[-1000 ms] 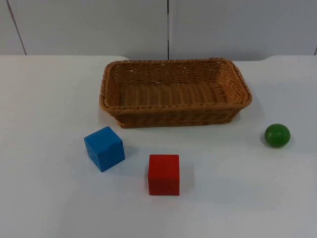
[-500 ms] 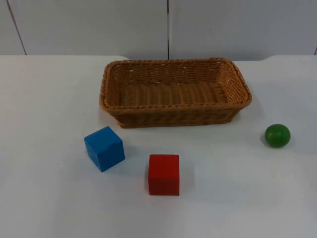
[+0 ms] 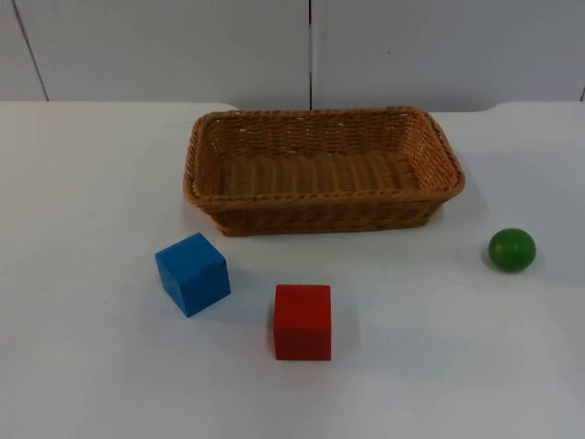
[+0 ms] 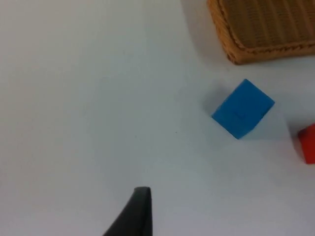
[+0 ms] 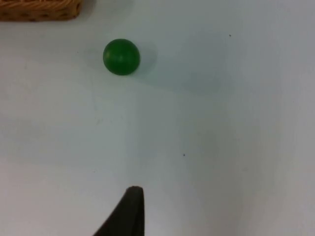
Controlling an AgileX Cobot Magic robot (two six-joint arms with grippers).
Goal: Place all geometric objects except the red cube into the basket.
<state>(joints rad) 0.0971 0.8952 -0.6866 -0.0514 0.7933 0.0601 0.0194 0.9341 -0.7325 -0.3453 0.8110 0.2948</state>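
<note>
- The left gripper (image 4: 140,211) hangs above bare white table (image 3: 82,183), well apart from the blue cube; one black fingertip is all that can be made out, so I cannot tell how the gripper is set.
- The blue cube (image 3: 193,273) sits on the table in front of the basket's left end, turned at an angle to the table edge. The left wrist view shows it (image 4: 242,108) close to the basket corner (image 4: 236,49), untouched.
- The red cube (image 3: 303,321) stands just right of the blue one, a little nearer the camera, with a gap between them. It is the one piece meant to stay out.
- The wicker basket (image 3: 324,195) lies behind both cubes, lengthwise across the table, with nothing inside.
- The green ball (image 3: 511,250) rests to the right of the basket, well apart from it, and lies ahead of the right arm (image 5: 121,57).
- The right gripper (image 5: 129,211) hovers over the table short of the ball; again, whether it is parted or closed cannot be told.
- Progress, by my reading: nothing is placed yet. The blue cube and the green ball both remain to be picked and dropped in.
</note>
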